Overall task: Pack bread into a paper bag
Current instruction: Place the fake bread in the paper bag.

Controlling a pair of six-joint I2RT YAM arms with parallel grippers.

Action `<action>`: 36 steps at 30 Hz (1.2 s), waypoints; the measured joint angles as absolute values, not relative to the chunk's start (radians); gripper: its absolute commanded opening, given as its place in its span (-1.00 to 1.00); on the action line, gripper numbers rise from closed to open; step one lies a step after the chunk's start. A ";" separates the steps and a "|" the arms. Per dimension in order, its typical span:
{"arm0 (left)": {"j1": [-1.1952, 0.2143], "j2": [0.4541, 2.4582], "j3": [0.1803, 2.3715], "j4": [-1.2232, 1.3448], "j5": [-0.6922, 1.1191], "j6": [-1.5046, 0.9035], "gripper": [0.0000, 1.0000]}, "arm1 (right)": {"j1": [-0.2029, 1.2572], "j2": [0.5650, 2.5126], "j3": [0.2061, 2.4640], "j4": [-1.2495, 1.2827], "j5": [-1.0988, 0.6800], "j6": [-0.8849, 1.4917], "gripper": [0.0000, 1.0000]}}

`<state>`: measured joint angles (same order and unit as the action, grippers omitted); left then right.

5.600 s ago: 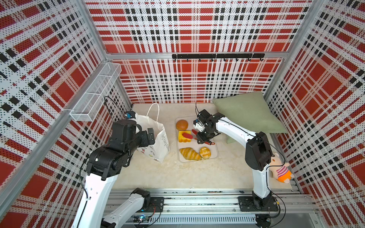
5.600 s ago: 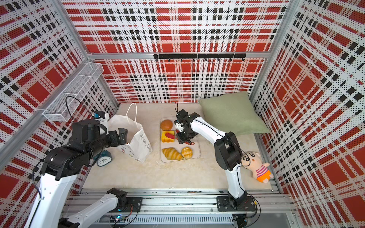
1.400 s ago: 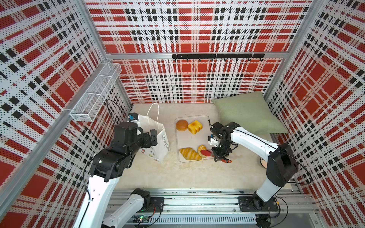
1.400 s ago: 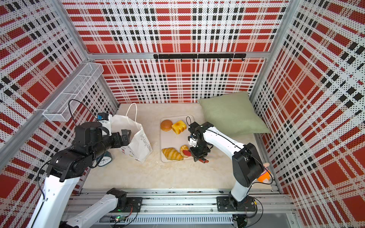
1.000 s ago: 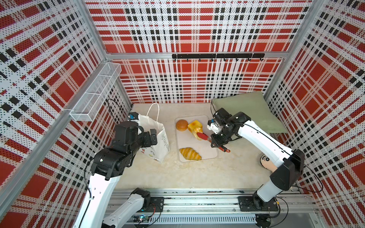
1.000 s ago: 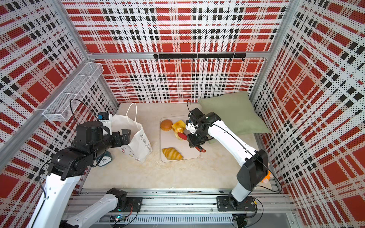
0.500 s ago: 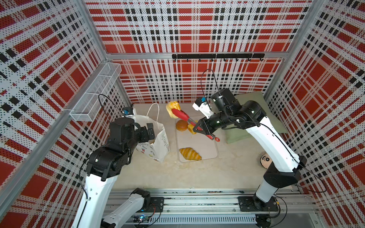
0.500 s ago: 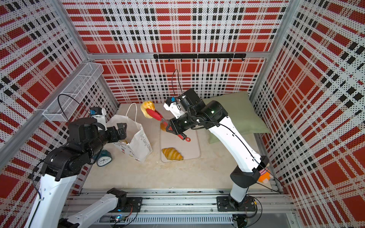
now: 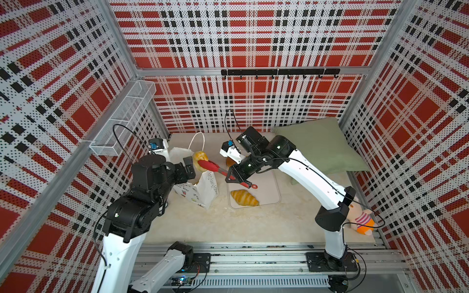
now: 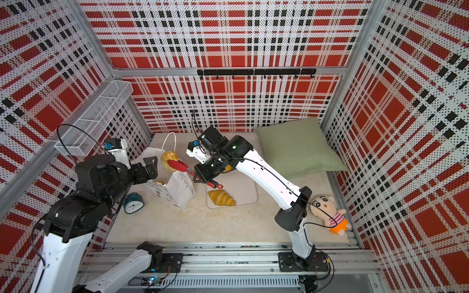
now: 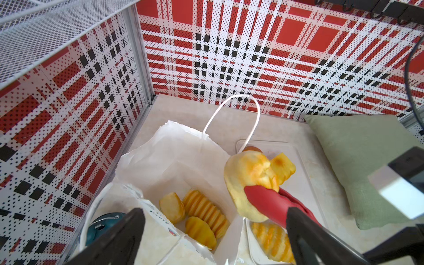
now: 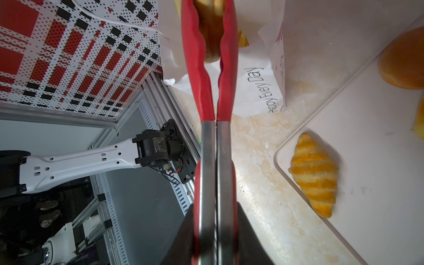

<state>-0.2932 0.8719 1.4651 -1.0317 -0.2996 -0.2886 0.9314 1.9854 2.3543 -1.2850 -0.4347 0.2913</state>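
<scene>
The white paper bag [image 9: 206,189] [image 10: 181,190] stands open left of the tray, and three pieces of bread [image 11: 202,212] lie inside it. My right gripper [image 9: 234,175] [image 12: 213,218] is shut on the red-tipped tongs [image 9: 213,167] [image 10: 183,167]. The tongs pinch a pale round roll [image 9: 200,156] [image 11: 249,181] above the bag's mouth. My left gripper [image 9: 189,167] [image 11: 213,241] is open at the bag's near rim. A croissant [image 9: 244,197] [image 12: 314,174], a brown bun [image 12: 403,62] and yellow toast [image 11: 283,168] remain on the white tray [image 9: 269,195].
A green cushion [image 9: 319,144] lies at the back right and a plush doll [image 10: 327,210] at the front right. A teal clock [image 10: 133,204] stands left of the bag, beneath my left arm. A wire basket [image 9: 121,119] hangs on the left wall.
My right arm lifted the roll off the tray in the tongs and carried it up and left, to above the bag's mouth. The left arm has barely shifted.
</scene>
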 measured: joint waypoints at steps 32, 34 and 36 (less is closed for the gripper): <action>-0.293 0.855 1.453 -1.027 -0.235 -0.261 0.99 | 0.940 2.085 2.442 -1.166 -0.481 0.335 -0.03; -0.293 0.855 1.453 -1.027 -0.227 -0.260 0.99 | 0.939 2.075 2.434 -1.166 -0.472 0.333 -0.02; -0.293 0.855 1.453 -1.028 -0.209 -0.256 0.98 | 0.932 2.052 2.407 -1.168 -0.458 0.329 -0.03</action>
